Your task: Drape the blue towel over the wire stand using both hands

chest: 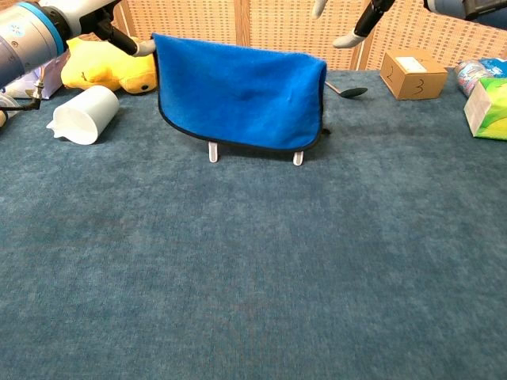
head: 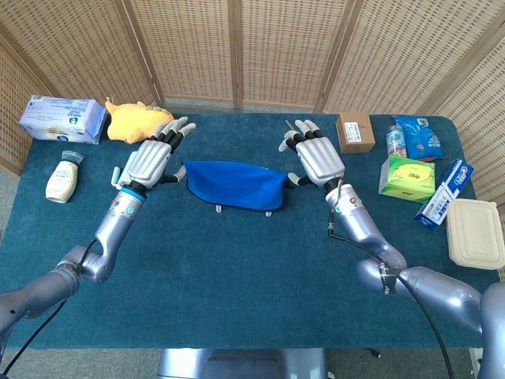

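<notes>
Both robot hands, left (head: 150,162) and right (head: 318,158), spread empty; cardboard box (chest: 410,74) marked "3".

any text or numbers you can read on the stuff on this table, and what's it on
"3" reads on the front of the brown cardboard box, in the chest view.
Print on the white tissue pack: too blurred to read.
Label on the cream bottle: too small to read.
Print on the green tissue box, the blue and white box and the blue packet: blurred, not readable.
</notes>
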Controlling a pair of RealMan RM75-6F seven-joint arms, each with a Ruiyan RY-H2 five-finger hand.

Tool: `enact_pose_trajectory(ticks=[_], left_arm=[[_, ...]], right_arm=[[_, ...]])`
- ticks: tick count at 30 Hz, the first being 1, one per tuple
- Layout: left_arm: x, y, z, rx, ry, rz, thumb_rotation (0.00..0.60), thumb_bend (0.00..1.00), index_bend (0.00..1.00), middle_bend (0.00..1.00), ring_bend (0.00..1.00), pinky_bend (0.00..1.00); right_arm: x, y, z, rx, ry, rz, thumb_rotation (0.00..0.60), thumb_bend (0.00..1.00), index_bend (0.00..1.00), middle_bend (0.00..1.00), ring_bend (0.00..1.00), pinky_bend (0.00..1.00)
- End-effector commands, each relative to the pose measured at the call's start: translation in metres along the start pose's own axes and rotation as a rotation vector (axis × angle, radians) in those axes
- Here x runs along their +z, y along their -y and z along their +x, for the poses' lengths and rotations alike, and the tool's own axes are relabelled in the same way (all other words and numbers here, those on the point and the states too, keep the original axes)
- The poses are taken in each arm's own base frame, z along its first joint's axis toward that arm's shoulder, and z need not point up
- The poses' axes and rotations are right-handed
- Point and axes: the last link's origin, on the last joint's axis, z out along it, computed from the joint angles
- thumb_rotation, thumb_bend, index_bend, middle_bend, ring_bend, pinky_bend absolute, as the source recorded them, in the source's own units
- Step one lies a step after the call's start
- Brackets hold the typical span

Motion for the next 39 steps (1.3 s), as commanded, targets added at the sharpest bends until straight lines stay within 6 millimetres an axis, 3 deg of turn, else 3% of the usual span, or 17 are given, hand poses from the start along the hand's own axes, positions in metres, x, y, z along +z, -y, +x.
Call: enact_pose_trajectory(ticks=[1,16,29,34,39], left_arm=[[-0.001,0.003,0.002,0.033,0.013,0.007,0.600,0.51,0.03,0.00,0.00,0.00],[-0.006,0.009,0.008,0.271,0.109,0.025,0.600,0.47,0.00,0.00,0.00,0.00],[-0.016,0.005,0.030,0.179,0.006,0.003,0.600,0.43,0.00,0.00,0.00,0.00],[-0.038,0.009,0.043,0.118,-0.032,0.019,0.600,0.43,0.04,0.00,0.00,0.00],[-0.072,0.015,0.055,0.040,-0.043,0.058,0.600,0.42,0.06,0.00,0.00,0.00]], right_arm=[[0.000,-0.001,0.001,-0.040,-0.001,0.008,0.600,0.24,0.32,0.22,0.00,0.02],[-0.005,-0.011,0.005,-0.164,0.012,0.024,0.600,0.24,0.30,0.21,0.00,0.02],[-0.016,-0.024,0.011,-0.205,0.010,0.018,0.600,0.24,0.30,0.21,0.00,0.01],[-0.028,-0.032,0.017,-0.187,0.000,0.008,0.600,0.23,0.30,0.21,0.00,0.01],[-0.046,-0.044,0.028,-0.141,-0.028,-0.003,0.600,0.22,0.31,0.21,0.01,0.01]])
